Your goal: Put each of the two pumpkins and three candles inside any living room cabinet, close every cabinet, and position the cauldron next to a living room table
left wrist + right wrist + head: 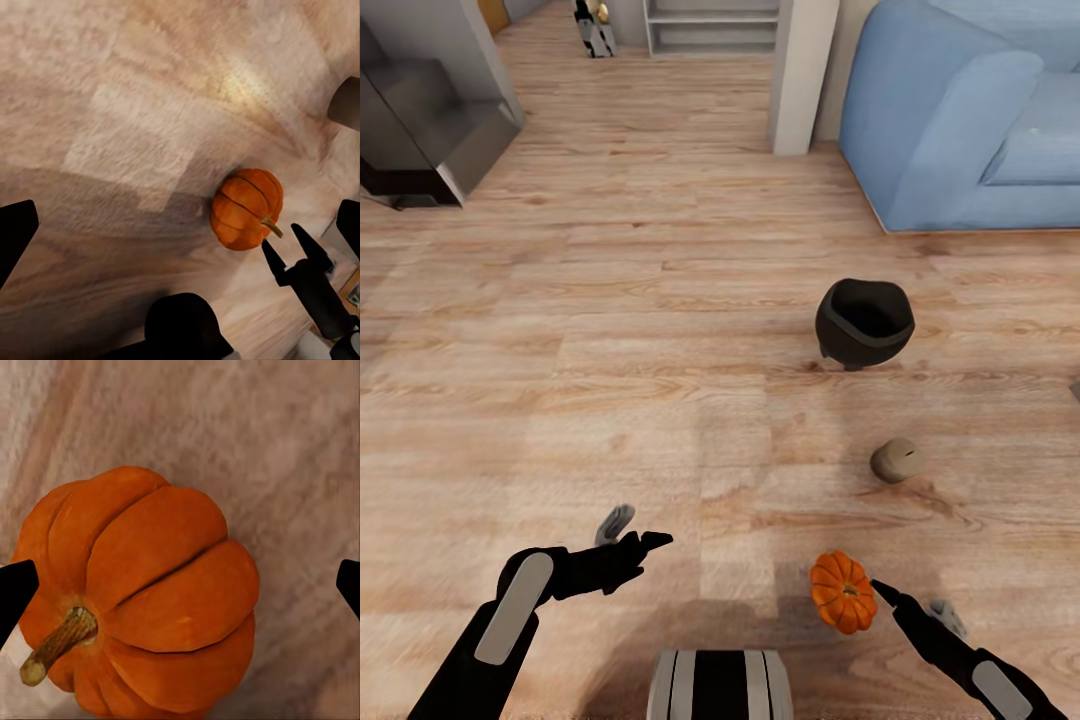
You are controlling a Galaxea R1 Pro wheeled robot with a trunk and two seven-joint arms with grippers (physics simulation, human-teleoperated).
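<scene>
Right end effector (890,598) spread wide, pumpkin (843,592) just beside its fingertips, unheld

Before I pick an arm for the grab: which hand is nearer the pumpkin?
Right. The right hand sits just beside the pumpkin; the left hand is well off to its other side.

1. Both arms are glossy black, rounded tubes that taper toward the wrist.
2. The left arm (510,620) carries a long pale-grey oval panel along its forearm; the right arm (985,675) has a similar grey panel near the picture's lower corner.
3. A small light-grey block sits at each wrist, just behind the pincer.
4. The left pincer (645,545) is black with slim, pointed fingers.
5. The right pincer (885,593) is likewise black, ending in sharp, thorn-like tips (274,255).
6. The trunk top (720,685) is a rounded block with black and light-grey vertical stripes.
</scene>
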